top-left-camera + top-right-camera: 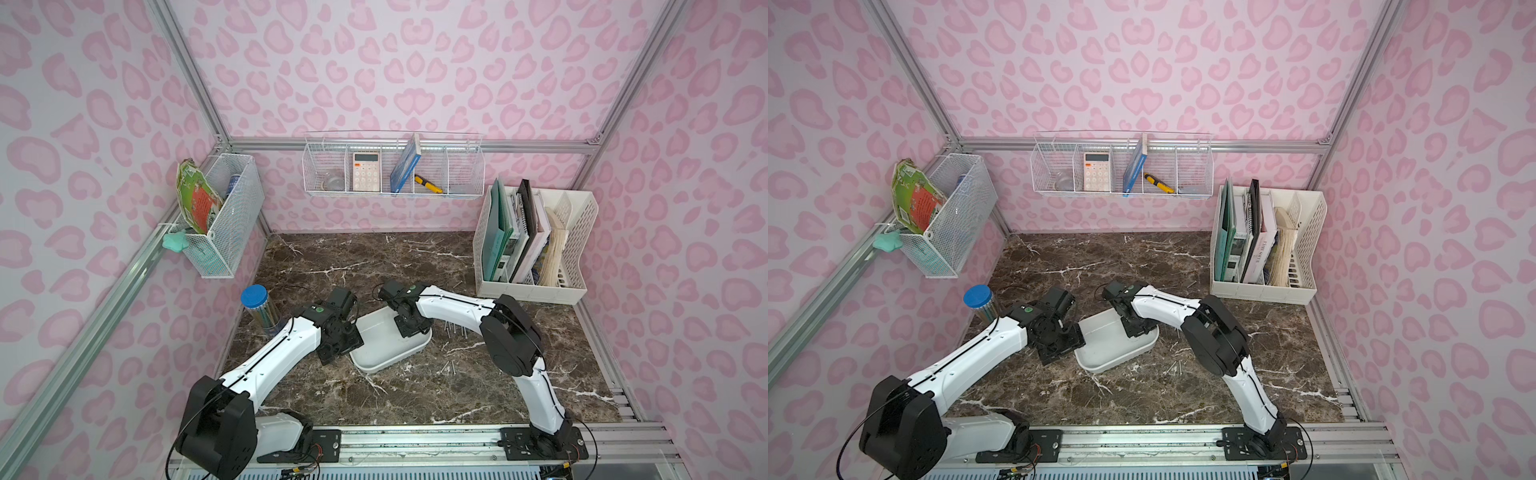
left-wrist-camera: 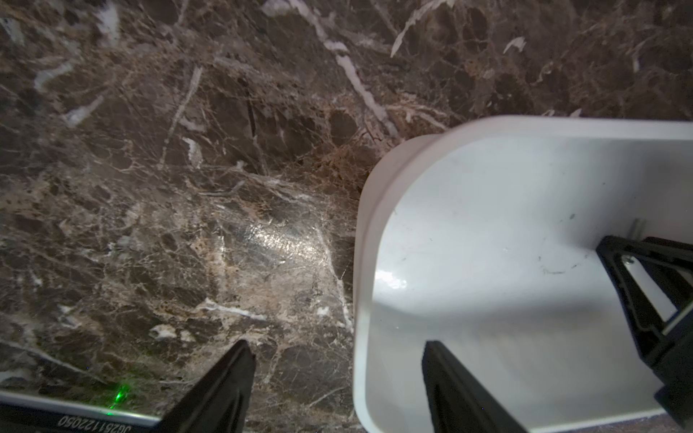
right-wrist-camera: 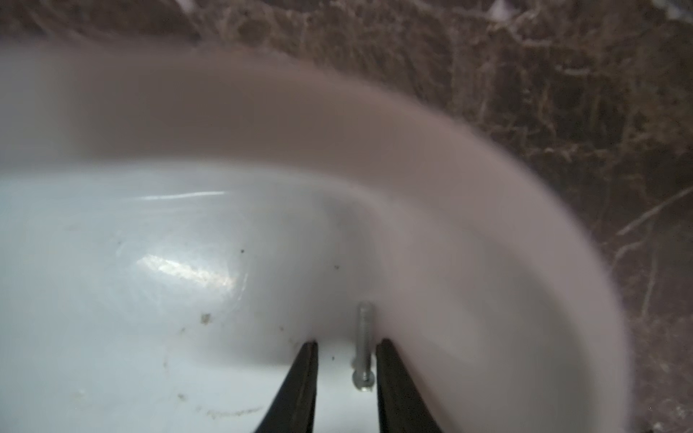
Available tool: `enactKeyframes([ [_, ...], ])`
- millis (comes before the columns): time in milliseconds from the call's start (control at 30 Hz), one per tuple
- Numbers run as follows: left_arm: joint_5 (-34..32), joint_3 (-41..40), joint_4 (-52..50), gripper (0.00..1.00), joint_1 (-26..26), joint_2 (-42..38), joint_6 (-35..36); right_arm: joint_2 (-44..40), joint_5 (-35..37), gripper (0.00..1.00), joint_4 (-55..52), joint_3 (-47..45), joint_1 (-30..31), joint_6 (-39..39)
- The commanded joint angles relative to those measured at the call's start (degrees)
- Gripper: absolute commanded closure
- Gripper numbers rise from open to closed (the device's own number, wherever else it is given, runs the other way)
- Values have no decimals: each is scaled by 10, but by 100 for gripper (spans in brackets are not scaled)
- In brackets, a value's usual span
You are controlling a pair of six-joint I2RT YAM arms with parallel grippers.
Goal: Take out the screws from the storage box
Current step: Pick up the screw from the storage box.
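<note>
Left gripper (image 2: 337,343) – jaws spread wide, straddling left wall of storage box (image 1: 384,353), holding nothing. Box sits mid marble table (image 1: 415,257), between both arms. Right gripper (image 3: 347,343) down in box's right corner, jaws narrowly parted round one screw (image 3: 363,337) lying flat on box floor – not pinched. More screws (image 1: 455,330) loose on table just right of box.

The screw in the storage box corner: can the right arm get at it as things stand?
Probably yes: its jaws straddle the screw inside the storage box; only the box's curved wall close by crowds them.
</note>
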Motion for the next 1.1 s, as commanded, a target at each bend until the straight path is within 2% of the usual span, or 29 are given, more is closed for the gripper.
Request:
enactKeyframes([
  [0,4,0,-2,24,0,2,-6,14,5,72,-21,-10,0,18],
  [233,3,-5,0,25,0,-5,-9,-9,-83,87,52,-77,-10,36],
  [367,3,-5,2,25,0,-5,-8,-24,-104,93,82,-98,-22,40],
  [733,-5,-15,18,25,0,-43,6,-62,-63,95,84,-40,-17,8],
  [1067,-24,-31,59,23,0,-111,26,-128,-28,95,76,-65,-15,22],
])
